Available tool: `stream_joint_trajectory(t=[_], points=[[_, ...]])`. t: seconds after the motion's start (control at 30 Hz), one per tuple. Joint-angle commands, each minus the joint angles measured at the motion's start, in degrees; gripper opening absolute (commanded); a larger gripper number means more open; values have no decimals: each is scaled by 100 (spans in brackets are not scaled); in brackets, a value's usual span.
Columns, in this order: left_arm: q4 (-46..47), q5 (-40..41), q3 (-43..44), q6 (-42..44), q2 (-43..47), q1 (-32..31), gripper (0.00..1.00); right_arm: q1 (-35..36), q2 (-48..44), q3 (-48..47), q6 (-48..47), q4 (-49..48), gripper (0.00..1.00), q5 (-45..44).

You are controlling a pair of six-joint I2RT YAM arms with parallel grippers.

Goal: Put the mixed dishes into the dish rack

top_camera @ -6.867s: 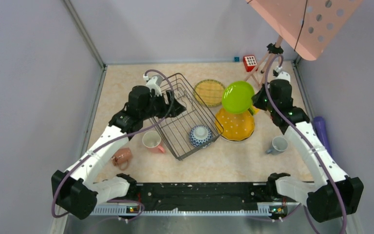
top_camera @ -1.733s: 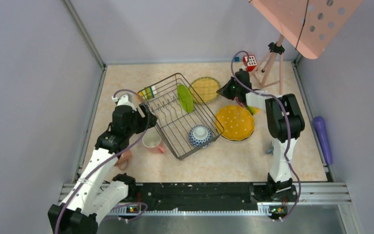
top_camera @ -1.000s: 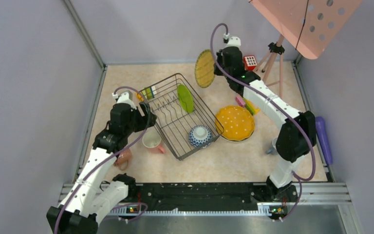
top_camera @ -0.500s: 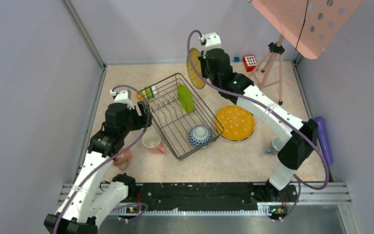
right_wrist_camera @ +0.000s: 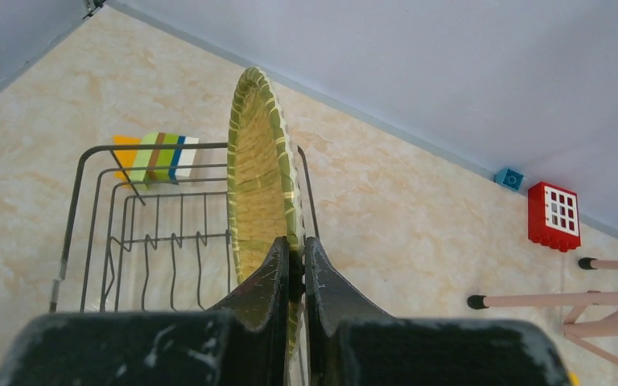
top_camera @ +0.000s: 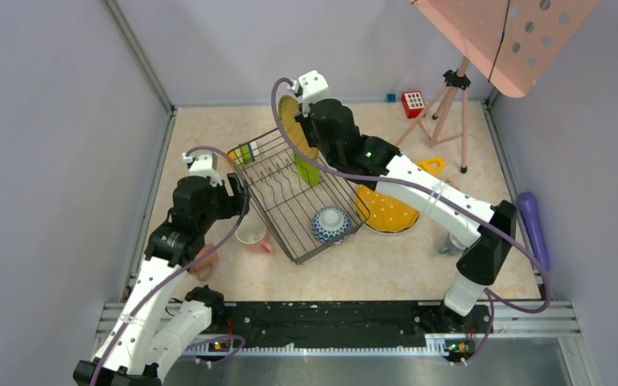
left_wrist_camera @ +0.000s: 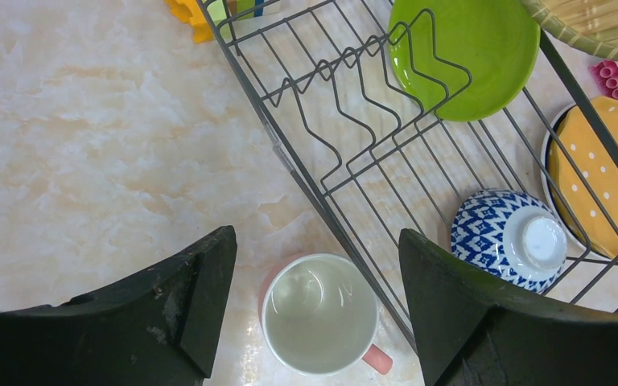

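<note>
My right gripper is shut on the rim of a woven yellow plate with a green rim. It holds the plate upright on edge over the far end of the dish rack. A lime green plate stands in the rack's slots. A blue-white bowl lies upside down at its near end. My left gripper hangs open above an upright pink mug beside the rack's left side. The dotted yellow-orange plate lies right of the rack.
A second pink mug lies by the left arm. A grey-blue mug sits half hidden behind the right arm. Coloured blocks lie at the rack's far corner. A pink tripod, a red block and a purple object stand at the right.
The right arm has lifted the woven plate off the table and swung it left, upright, to over the rack's far end. The left gripper has drifted slightly nearer, over the pink mug.
</note>
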State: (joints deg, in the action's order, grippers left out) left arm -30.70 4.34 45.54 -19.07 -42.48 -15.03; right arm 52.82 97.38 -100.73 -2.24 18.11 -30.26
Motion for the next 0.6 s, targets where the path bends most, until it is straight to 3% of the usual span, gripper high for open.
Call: stream_joint_trajectory(t=[0.0, 0.57], points=[[301, 98, -37, 101, 80, 26, 79, 192, 146, -396, -91, -296, 0, -387], [329, 75, -98, 53, 56, 26, 79, 377, 759, -93, 137, -510, 0, -831]])
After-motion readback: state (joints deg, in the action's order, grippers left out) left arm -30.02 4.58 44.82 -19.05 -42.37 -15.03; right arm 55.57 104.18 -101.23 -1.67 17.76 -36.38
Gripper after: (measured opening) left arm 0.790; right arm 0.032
